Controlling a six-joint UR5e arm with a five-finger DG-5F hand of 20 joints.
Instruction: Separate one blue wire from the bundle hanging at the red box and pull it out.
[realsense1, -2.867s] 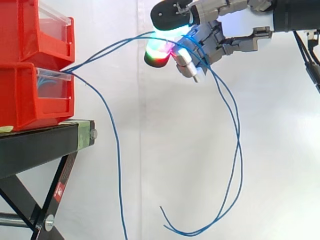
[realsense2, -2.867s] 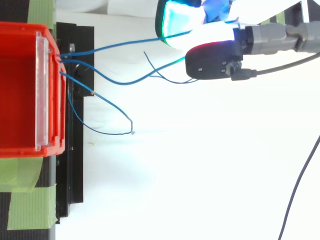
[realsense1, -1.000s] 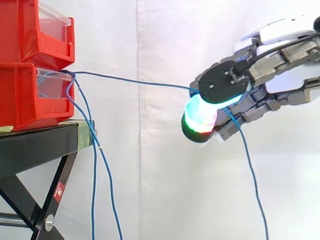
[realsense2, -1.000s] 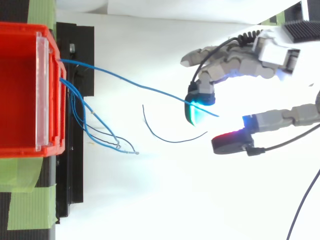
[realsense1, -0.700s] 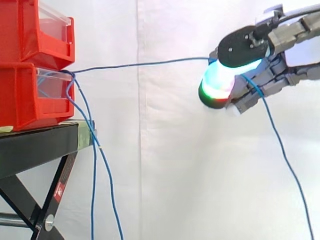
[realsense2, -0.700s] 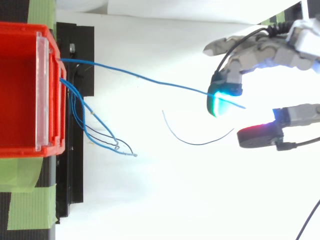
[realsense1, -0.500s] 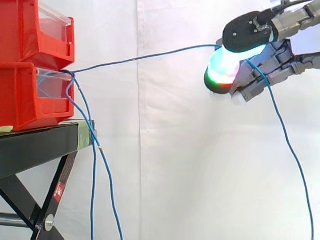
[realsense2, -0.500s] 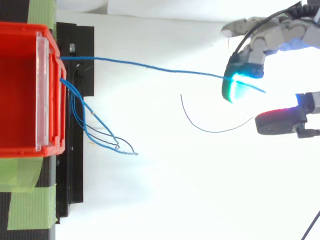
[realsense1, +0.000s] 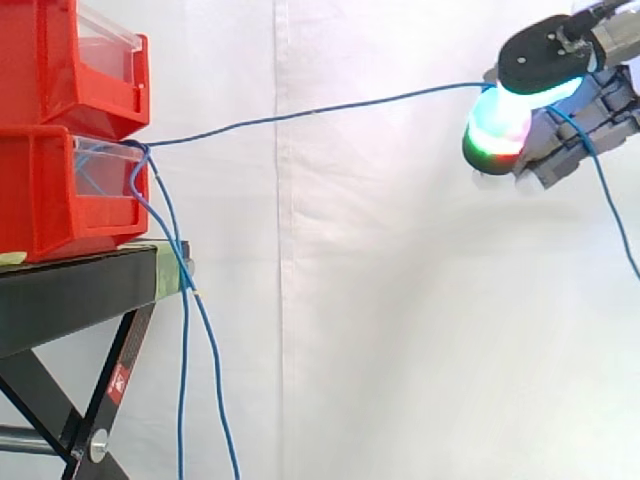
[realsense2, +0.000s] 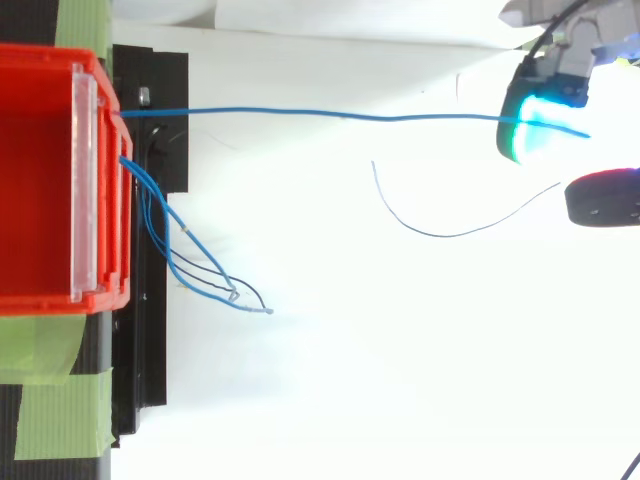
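- Lower red bin (realsense1: 60, 190): wire ends inside, blue bundle (realsense1: 183, 330) hanging from its front.
- Hand (realsense1: 545, 65) curled, pinching one blue wire (realsense1: 320, 110); farther from bin than before, wire tauter.

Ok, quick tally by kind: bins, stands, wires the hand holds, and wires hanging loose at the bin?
Red bins: 2
Black stand: 1
Taut blue wire pinched in the hand: 1
Hanging blue wires: 2
Total: 6
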